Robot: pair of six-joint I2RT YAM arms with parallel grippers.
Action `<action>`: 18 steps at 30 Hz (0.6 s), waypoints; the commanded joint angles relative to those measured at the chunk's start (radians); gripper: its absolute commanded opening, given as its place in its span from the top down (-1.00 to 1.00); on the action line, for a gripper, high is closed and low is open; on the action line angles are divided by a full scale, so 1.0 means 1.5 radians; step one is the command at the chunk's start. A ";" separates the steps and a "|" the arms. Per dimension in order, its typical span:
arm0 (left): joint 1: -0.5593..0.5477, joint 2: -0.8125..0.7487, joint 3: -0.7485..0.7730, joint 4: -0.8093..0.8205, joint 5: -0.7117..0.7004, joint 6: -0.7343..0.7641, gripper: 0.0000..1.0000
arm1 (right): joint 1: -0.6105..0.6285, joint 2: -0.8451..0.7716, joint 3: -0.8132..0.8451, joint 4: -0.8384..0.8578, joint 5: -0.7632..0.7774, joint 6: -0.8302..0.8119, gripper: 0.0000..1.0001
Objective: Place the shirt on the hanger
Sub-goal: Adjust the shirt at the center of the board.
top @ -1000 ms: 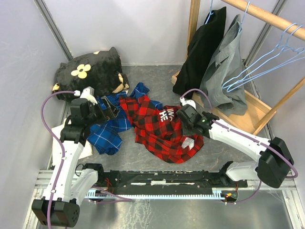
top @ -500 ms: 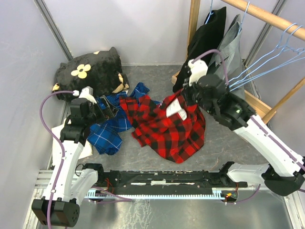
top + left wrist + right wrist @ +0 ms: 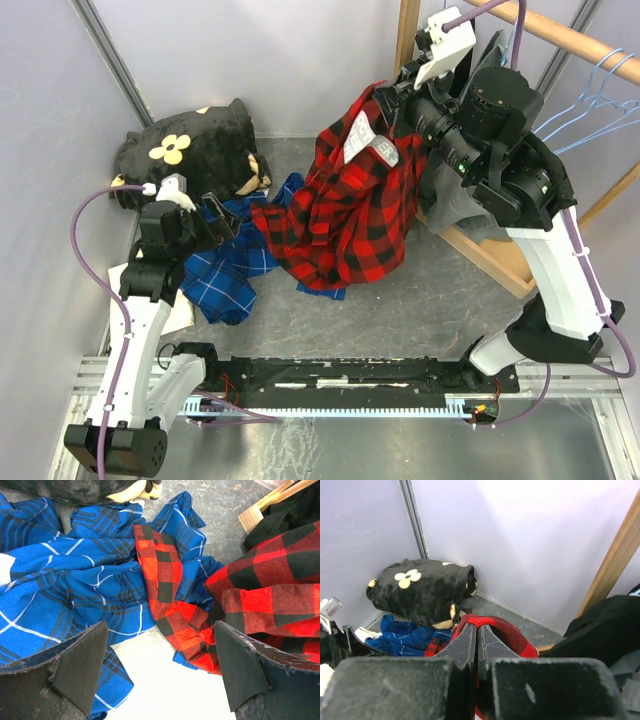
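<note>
While the right claw [image 3: 476, 634] pinches one red shirt [image 3: 350, 215] aloft, the left claw [image 3: 160, 652] hangs spread over one blue shirt [image 3: 60, 580].

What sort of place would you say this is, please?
Probably a partitioned lab test cell for clothes handling: plain panel walls, a wooden clothes rail carrying wire hangers, and a crumpled blue plaid shirt.
</note>
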 commanded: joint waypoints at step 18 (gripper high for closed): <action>-0.001 -0.011 -0.012 -0.005 -0.031 -0.001 -0.84 | 0.117 -0.091 -0.447 0.053 -0.064 0.062 -0.64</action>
